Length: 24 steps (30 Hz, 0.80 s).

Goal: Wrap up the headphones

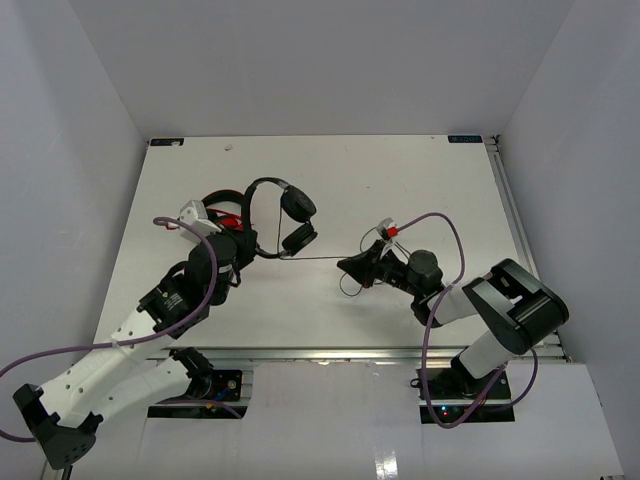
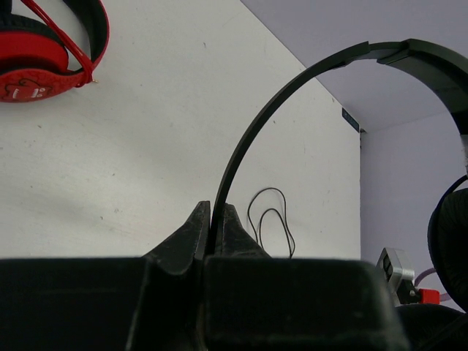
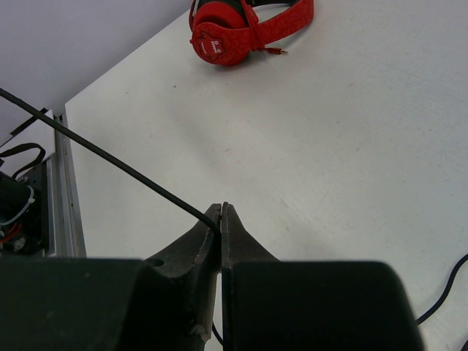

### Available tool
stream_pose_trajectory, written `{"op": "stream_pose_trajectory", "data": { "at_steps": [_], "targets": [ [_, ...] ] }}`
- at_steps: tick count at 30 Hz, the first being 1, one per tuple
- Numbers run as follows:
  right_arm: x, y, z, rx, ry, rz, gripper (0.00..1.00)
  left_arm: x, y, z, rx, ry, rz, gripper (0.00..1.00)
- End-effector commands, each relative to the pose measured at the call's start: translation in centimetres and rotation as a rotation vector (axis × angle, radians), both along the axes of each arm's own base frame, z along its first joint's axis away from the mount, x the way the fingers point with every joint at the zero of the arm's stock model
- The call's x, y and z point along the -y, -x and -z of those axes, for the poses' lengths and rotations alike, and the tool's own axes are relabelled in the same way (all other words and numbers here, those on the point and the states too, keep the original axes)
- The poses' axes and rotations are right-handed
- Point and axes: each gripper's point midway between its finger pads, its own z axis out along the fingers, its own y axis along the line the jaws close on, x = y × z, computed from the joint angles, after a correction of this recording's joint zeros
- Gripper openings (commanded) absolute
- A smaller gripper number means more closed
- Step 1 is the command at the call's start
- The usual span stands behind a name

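Note:
The black headphones [image 1: 297, 205] are held just left of the table's middle, earcups to the right. My left gripper [image 1: 250, 246] is shut on their thin headband; in the left wrist view the jaws [image 2: 216, 219] pinch the band [image 2: 292, 91], which arcs up to the right towards an earcup [image 2: 450, 248]. The thin dark cable [image 1: 315, 258] runs taut from the headphones to my right gripper [image 1: 352, 265], which is shut on it. In the right wrist view the cable [image 3: 110, 161] enters the closed jaws [image 3: 221, 213] from the upper left.
Red-and-black headphones [image 1: 222, 210] lie behind my left gripper, also in the left wrist view [image 2: 36, 66] and the right wrist view [image 3: 234, 29]. Slack cable loops [image 2: 270, 219] lie on the table by the right gripper. White walls enclose the table; a metal rail [image 1: 510, 220] edges its right side.

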Motion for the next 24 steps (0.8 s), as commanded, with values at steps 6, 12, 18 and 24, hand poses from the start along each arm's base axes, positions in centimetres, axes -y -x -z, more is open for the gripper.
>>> {"op": "stream_pose_trajectory", "data": {
  "at_steps": [6,12,18,24],
  "targets": [
    [0.2,0.5,-7.9,0.277,-0.24,-0.019,0.08,-1.2,-2.0,-3.4,0.078,-0.013,-0.131,0.0],
    [0.2,1.1,-8.0,0.279,-0.259,-0.044,0.08,-2.5,-2.3,-2.9,0.082,-0.059,-0.203,0.0],
    [0.2,0.6,-7.6,0.269,-0.251,-0.028,0.08,-2.2,-2.3,-3.0,0.081,-0.064,-0.18,0.0],
    [0.3,-0.4,-7.2,0.262,-0.243,-0.002,0.08,-2.4,-1.1,-3.0,0.098,-0.063,-0.124,0.0]
  ]
}}
